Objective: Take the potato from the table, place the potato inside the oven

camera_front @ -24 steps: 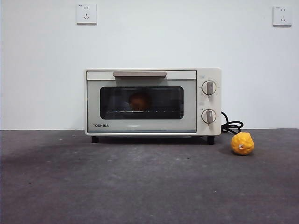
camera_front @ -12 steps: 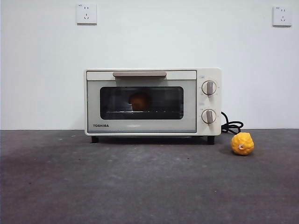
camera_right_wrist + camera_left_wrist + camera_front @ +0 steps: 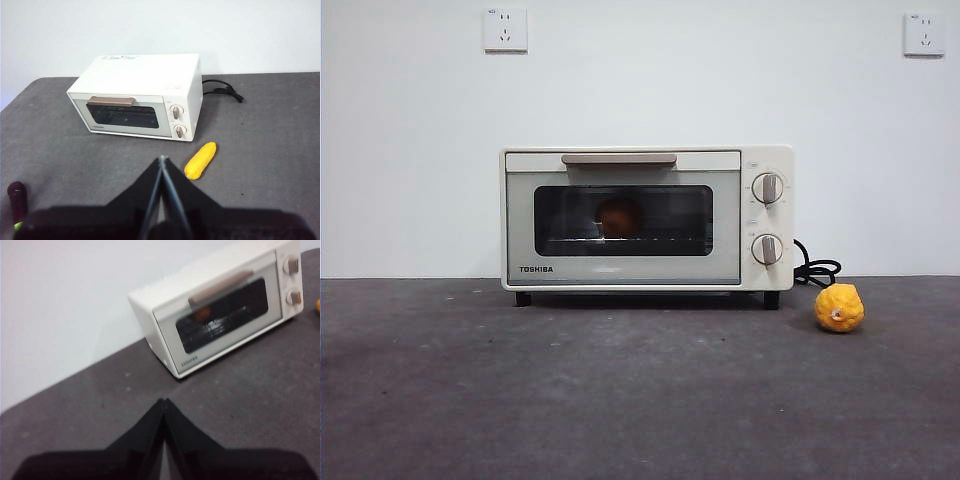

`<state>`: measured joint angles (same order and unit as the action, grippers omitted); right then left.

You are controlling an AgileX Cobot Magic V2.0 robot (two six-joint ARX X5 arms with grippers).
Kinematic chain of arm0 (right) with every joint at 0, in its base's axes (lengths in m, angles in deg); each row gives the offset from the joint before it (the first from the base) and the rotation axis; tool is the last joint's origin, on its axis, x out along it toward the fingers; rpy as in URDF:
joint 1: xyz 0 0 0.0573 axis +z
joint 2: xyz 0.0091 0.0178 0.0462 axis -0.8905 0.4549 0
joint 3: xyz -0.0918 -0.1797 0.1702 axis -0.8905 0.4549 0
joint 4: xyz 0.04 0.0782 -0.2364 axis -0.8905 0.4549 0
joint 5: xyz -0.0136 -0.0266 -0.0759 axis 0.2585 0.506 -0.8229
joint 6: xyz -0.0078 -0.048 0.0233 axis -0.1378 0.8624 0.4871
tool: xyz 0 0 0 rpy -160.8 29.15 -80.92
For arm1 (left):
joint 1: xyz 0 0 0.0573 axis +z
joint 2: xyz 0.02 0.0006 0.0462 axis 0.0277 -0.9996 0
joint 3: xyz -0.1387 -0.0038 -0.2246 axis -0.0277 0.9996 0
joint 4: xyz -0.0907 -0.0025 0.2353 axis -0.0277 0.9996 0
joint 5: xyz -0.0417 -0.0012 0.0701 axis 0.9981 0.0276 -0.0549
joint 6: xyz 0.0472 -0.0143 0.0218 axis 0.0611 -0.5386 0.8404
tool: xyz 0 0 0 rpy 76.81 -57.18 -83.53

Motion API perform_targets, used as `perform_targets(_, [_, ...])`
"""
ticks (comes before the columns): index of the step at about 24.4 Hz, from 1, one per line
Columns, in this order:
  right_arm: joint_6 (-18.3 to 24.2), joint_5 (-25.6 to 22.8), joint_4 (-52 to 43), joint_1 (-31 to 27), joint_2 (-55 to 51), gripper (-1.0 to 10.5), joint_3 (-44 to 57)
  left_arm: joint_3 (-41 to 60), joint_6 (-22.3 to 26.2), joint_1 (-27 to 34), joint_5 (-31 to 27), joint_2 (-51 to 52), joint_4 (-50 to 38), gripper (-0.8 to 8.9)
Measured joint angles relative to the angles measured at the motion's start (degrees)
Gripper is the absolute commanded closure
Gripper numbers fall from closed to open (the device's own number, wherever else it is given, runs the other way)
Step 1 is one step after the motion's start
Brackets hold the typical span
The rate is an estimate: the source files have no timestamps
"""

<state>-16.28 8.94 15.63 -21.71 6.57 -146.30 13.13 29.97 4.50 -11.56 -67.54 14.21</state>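
Brownish-orange, one potato (image 3: 619, 217) sits inside one shut oven (image 3: 646, 218); one yellow fruit (image 3: 839, 308) beside.

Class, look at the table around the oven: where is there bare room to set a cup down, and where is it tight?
Bare table lies in front of the oven and to its left. It is tighter by the oven's right end, where the yellow fruit and black cord lie.

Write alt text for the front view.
A cream toaster oven stands shut on a dark grey table, with the potato dimly visible behind its glass door. A bumpy yellow fruit lies on the table beside the oven's knob end; no arm shows.
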Motion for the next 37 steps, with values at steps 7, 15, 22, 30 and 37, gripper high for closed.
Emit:
perform_targets(7, [0.0, 0.0, 0.0, 0.0, 0.0, 9.4, 0.0, 15.0, -9.9, -0.7, 0.0, 4.1, -12.4, 8.18])
perform_targets(15, [0.0, 0.0, 0.0, 0.0, 0.3, 9.4, 0.0, 20.8, -14.8, -0.8, -0.1, 4.5, -13.6, 8.18])
perform_targets(22, [0.0, 0.0, 0.0, 0.0, 0.3, 9.4, 0.0, 24.4, -16.2, -1.4, -3.5, 4.5, -13.7, 8.18])
perform_targets(30, [0.0, 0.0, 0.0, 0.0, 0.3, 9.4, 0.0, 24.4, -17.7, -5.5, -16.5, 4.7, -13.7, 8.18])
perform_targets(37, [0.0, 0.0, 0.0, 0.0, 0.3, 9.4, 0.0, 24.5, -19.6, -5.7, -19.3, 8.7, -13.7, 8.18])
